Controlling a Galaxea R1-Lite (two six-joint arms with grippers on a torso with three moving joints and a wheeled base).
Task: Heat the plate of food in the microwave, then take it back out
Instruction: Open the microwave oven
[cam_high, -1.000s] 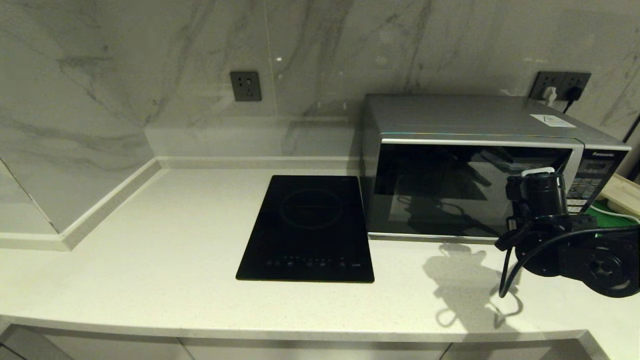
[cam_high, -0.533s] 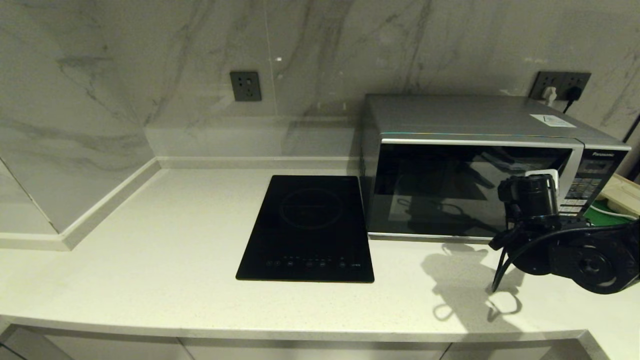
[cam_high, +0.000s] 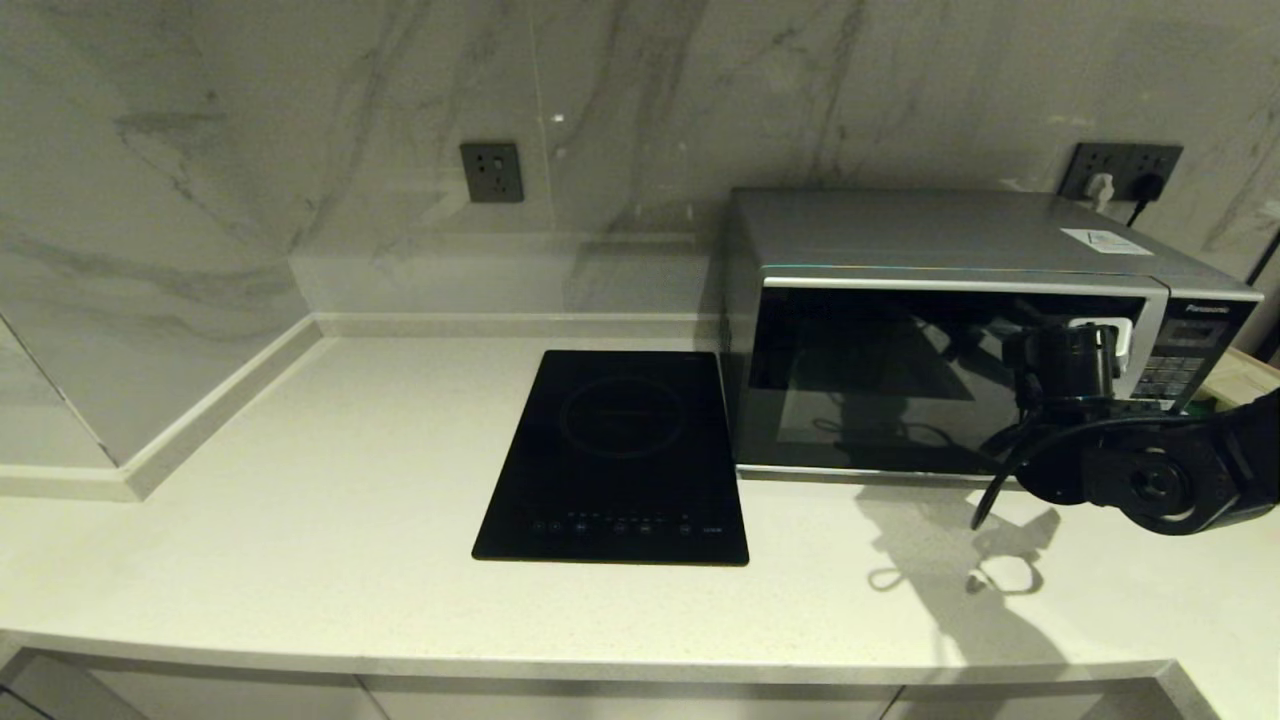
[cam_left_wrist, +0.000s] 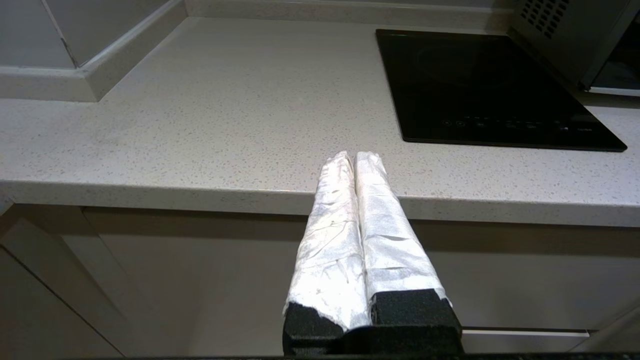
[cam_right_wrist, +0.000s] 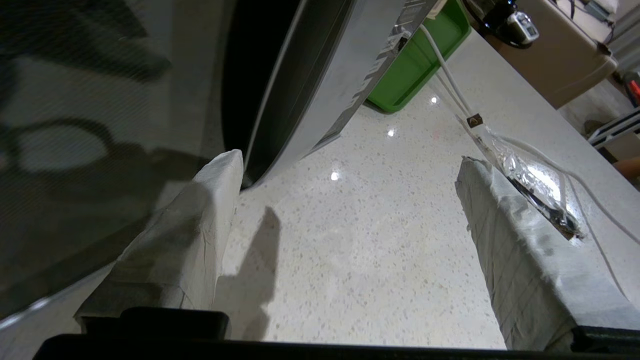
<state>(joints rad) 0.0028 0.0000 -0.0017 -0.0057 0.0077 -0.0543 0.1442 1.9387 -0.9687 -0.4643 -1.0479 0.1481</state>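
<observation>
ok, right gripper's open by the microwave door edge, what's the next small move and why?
Probably ease the right gripper forward so one finger hooks behind the door's right edge, then pull. The microwave door looks shut, the fingers are spread wide, and one tip already sits at the silver trim beside the keypad. The plate isn't visible, so whether it's inside can't be told. The left gripper is parked shut above counter height.

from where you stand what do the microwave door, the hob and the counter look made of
Microwave door: dark glossy glass, judging by the reflections in it, with brushed silver trim that is metal or metal-look plastic. Hob: flat black glass or glass-ceramic, smooth, with printed touch marks. Counter: pale speckled stone or quartz composite, lightly polished, showing glints near the open right gripper. Left gripper fingers: wrapped in white tape or cloth.
</observation>
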